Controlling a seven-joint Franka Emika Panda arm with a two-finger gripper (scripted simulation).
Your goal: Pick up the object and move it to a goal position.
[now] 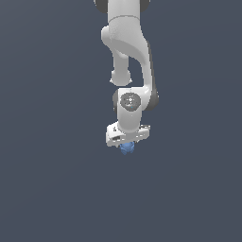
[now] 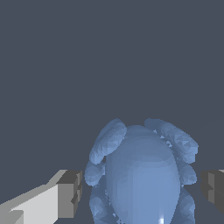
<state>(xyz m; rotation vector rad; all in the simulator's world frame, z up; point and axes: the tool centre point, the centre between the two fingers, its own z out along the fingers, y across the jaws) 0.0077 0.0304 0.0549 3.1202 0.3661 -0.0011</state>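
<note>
Blue and bumpy, the object (image 2: pixel 142 175) fills the near part of the wrist view, sitting right between the two grey pads (image 2: pixel 70 192). Small gaps show on both sides, so the pincer (image 1: pixel 126 144) looks a bit wide, not squeezing. It sits around the blob to get ready to grab. From outside, the white arm (image 1: pixel 130 52) points straight down over it.

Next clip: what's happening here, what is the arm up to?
A white robot arm points its gripper straight down over a small blue lumpy object. In the wrist view the object sits between the two fingers, with gaps on both sides, so the jaws are open and nothing is gripped yet. No goal marker is visible.
</note>
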